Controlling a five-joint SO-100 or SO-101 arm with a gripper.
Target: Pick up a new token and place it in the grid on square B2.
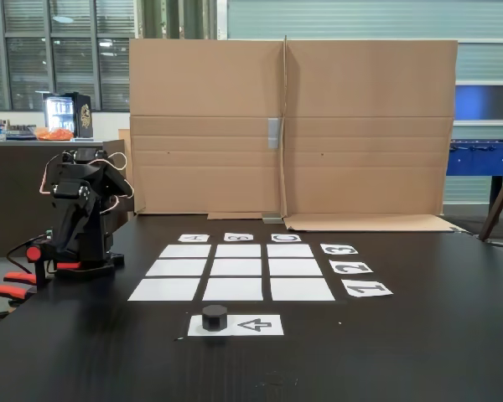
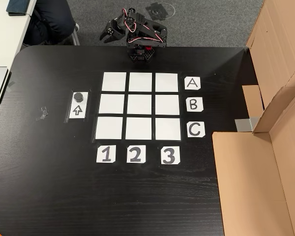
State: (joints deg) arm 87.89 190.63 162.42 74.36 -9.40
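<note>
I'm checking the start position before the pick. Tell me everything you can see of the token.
The token is a small, squat, matte black puck, upright and lying flat. It sits on one end of the arrow-printed sheet, beyond the arrowhead's tip, outside the grid. Only that sheet touches it; the end effector is far off.

The table [image 2: 49, 196] is dark with a faint wood grain and a dull sheen, and the grid [image 2: 140, 105] on it is plain matt white paper. The token [image 1: 215, 316] looks like matt black plastic. The arm [image 1: 77, 209] is black plastic, and the screen [image 1: 360, 126] behind is matt brown corrugated cardboard.
</note>
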